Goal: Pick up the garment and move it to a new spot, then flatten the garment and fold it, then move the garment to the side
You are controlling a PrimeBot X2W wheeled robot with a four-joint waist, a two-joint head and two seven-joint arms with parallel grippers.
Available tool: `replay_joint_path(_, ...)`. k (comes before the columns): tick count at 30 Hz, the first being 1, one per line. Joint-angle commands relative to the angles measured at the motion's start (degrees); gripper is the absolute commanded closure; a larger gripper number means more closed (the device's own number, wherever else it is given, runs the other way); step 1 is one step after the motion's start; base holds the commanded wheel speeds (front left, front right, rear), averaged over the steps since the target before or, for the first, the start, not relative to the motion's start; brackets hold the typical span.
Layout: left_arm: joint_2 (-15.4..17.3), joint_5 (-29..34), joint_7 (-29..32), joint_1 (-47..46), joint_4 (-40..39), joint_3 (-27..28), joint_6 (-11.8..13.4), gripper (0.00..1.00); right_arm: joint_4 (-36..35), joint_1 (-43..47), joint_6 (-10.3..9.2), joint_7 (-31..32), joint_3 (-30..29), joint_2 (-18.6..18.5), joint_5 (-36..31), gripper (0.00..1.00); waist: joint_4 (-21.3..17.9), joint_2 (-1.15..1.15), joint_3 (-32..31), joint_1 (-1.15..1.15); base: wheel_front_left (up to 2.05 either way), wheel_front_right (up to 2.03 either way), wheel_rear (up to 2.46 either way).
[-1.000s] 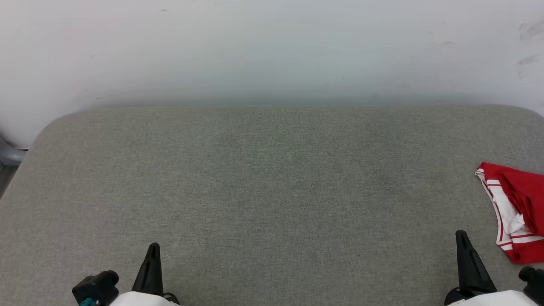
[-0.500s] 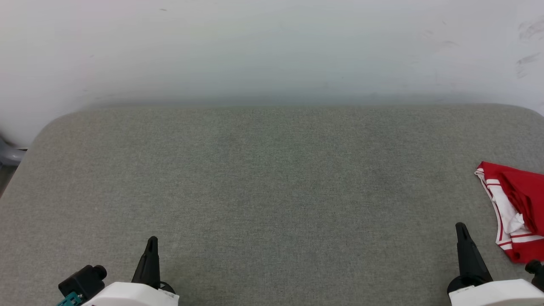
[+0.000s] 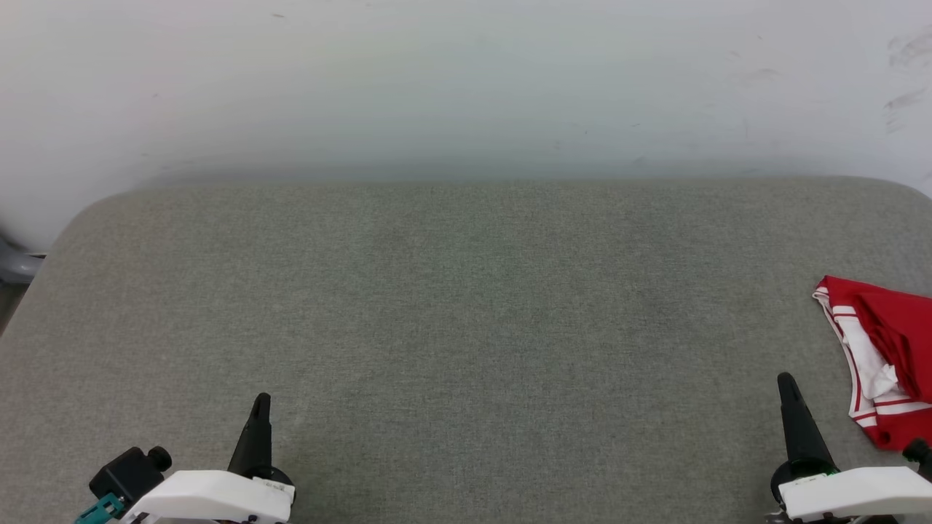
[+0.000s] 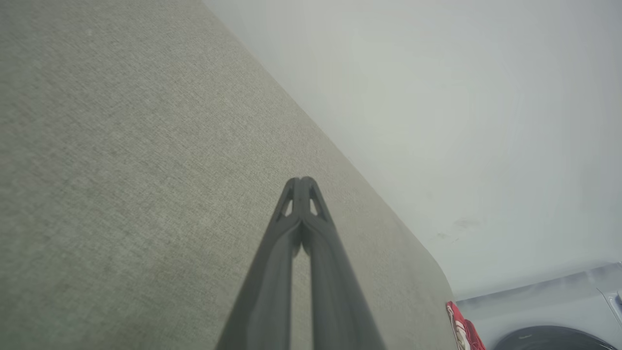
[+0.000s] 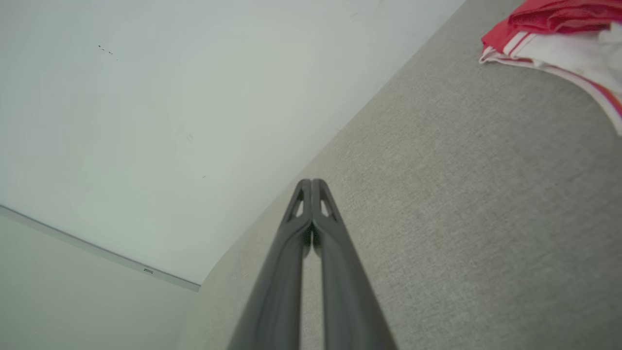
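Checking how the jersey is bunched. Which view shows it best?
The head view: the garment lies crumpled far right on the grey surface, sharp and from above, though cut by the frame. The right wrist view crops it in a corner; the left wrist view gives a red sliver.

The garment (image 3: pixel 885 360) lies on the table (image 3: pixel 466 313) at its right side, just right of the right gripper (image 3: pixel 784 380). The left gripper (image 3: pixel 262 400) is over the near left part, well apart. A wall (image 3: pixel 466 80) stands behind the table.
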Motion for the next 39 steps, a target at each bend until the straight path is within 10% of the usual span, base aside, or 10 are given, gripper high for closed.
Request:
replay_joint_path(1, 0.0, -2.1, 0.5, -1.4, -0.4, 0.4, -0.5, 1.0, -0.3, -1.7, -0.02, 0.5, 0.0, -0.5, 2.0, 1.0, 0.0, 0.0, 0.0, -0.01, 0.0, 0.0, 0.0)
replay_joint_path(39, 0.0, -24.8, 6.1, -5.3, 1.9, 2.5, -2.5, 1.0, 2.8, -5.7, -0.02, 6.2, -0.5, -0.4, 23.7, 1.0, -0.3, 0.0, 0.2, -0.01, 0.0, 0.0, 0.0)
